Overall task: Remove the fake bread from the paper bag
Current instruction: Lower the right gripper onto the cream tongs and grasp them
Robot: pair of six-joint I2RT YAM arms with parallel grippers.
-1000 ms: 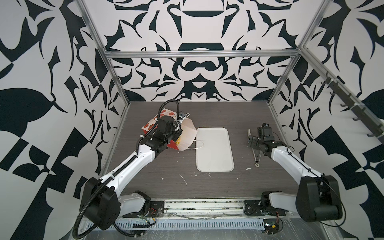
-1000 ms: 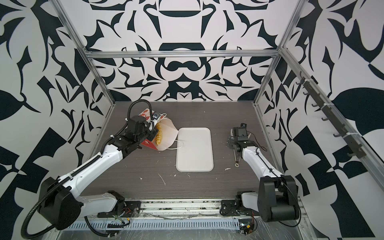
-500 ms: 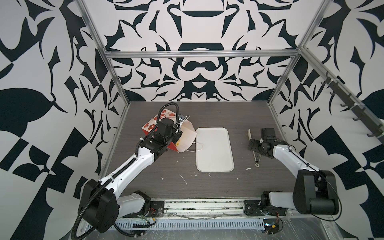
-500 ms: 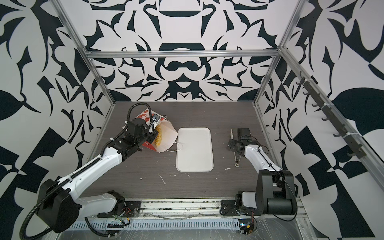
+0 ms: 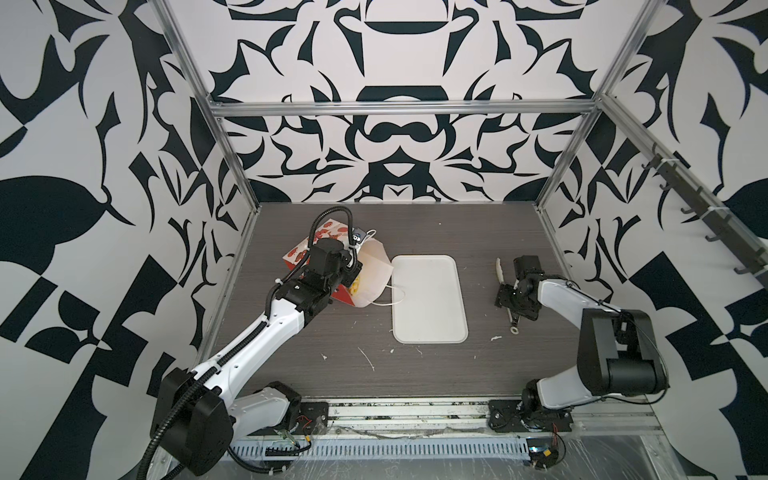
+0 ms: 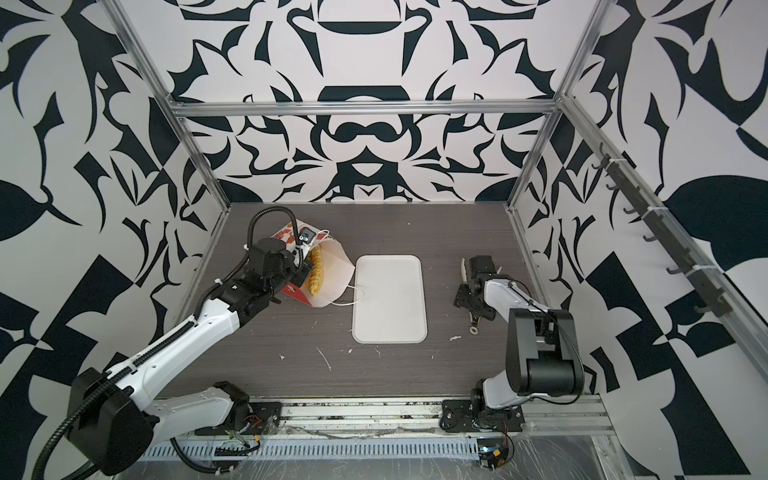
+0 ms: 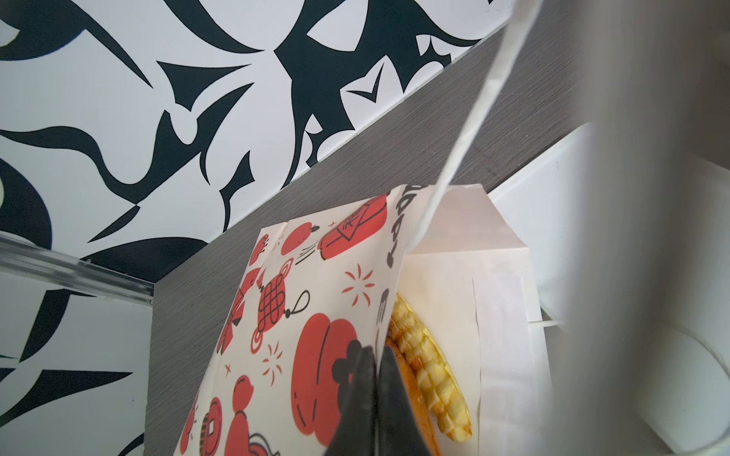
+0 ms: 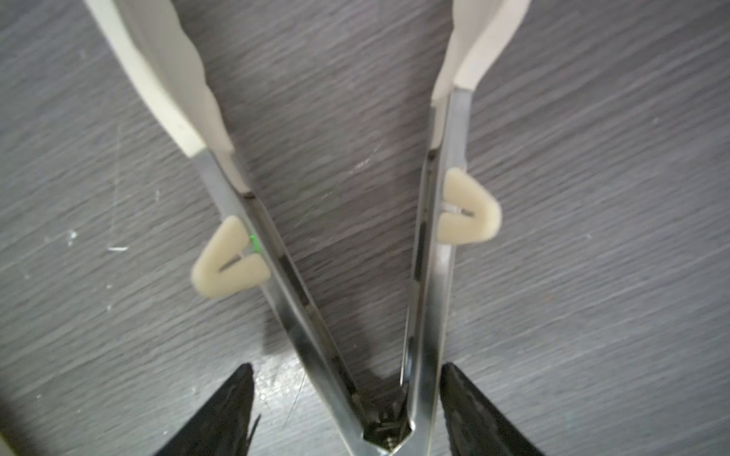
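Steel tongs point(image 8: 432, 276) lay on the grey table between the spread jaws of my right gripper point(image 8: 345, 367), with one black finger on either side of the arms near the hinge. I could not tell whether a pad was already touching metal. To do this step well, I judged the squeeze should land square across both arms, low by the hinge. It needed to be firm enough to lift the tongs while leaving the white tips room to part.

Beyond the tongs, toward the middle, sat the white tray point(image 5: 428, 324). Just beside it on the left, the paper bag point(image 6: 332, 266) lay on its side. Its long axis ran from the far-left base to a mouth gaping toward the tray. My left gripper point(image 7: 375, 379) was pressed together on the bag's upper lip. Fake bread point(image 7: 426, 355) lay just inside the mouth, its long axis seemingly across the opening.
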